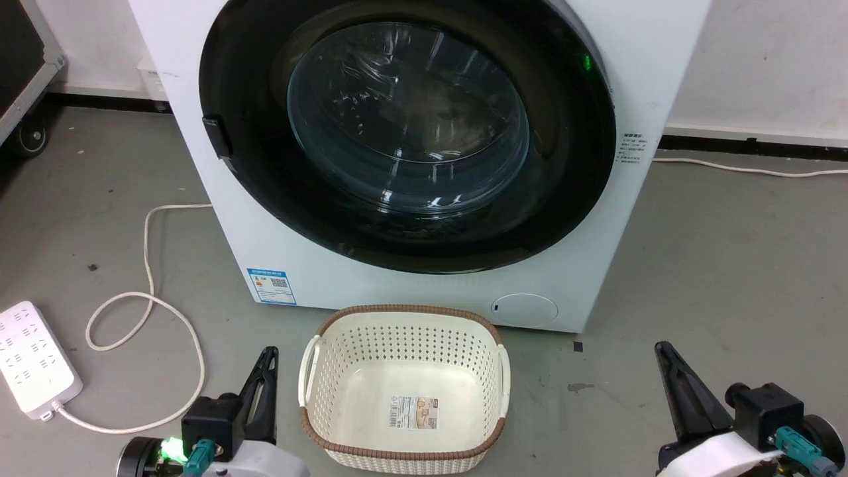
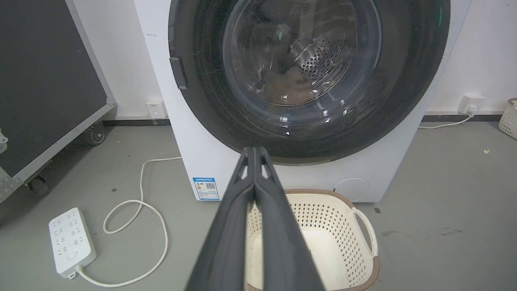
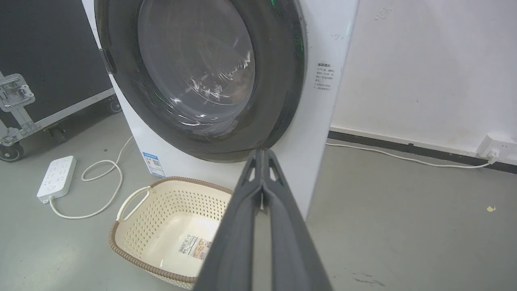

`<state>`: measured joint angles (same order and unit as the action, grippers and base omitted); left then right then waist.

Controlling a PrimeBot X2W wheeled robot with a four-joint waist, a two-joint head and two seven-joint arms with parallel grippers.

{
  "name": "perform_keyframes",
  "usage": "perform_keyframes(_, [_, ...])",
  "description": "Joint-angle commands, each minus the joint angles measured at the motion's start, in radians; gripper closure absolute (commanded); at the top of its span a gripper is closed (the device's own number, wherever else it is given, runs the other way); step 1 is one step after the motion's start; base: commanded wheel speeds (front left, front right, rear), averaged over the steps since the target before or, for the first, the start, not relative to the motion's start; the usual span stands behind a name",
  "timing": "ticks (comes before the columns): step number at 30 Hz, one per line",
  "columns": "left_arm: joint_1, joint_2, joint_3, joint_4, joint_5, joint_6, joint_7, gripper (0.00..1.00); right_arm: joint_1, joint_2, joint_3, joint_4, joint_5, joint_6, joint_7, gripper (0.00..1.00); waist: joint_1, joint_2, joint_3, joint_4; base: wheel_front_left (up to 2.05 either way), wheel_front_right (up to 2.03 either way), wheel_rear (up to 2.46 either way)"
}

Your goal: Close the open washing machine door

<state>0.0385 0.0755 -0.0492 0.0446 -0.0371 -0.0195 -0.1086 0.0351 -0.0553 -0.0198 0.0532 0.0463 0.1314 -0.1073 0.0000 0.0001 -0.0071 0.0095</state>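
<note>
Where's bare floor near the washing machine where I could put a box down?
The widest bare floor lies right of the washing machine and laundry basket, up to the white cable by the wall. Left of the machine is crowded: the power strip and its looped cord take much of it.

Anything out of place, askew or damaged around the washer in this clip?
Only the door stands out. The washing machine door is ajar, the basket stands upright and empty, and no spill or crack is visible.
</note>
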Motion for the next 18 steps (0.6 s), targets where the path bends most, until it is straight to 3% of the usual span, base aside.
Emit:
perform_keyframes(1, [-0.016,-0.004,0.005,-0.007,0.007,0.007,0.008,1.0,-0.014,0.003,0.003,-0.01,-0.008,0.0,0.007,1.0,0.0,-0.0001,0.0,0.0,0.0,0.0,0.0])
perform_keyframes(18, [-0.025,-0.013,0.023,-0.022,0.019,0.012,0.049,1.0,-0.023,0.004,0.01,-0.027,-0.023,-0.001,0.048,1.0,0.0,-0.0001,0.003,-0.004,0.0,0.0,0.0])
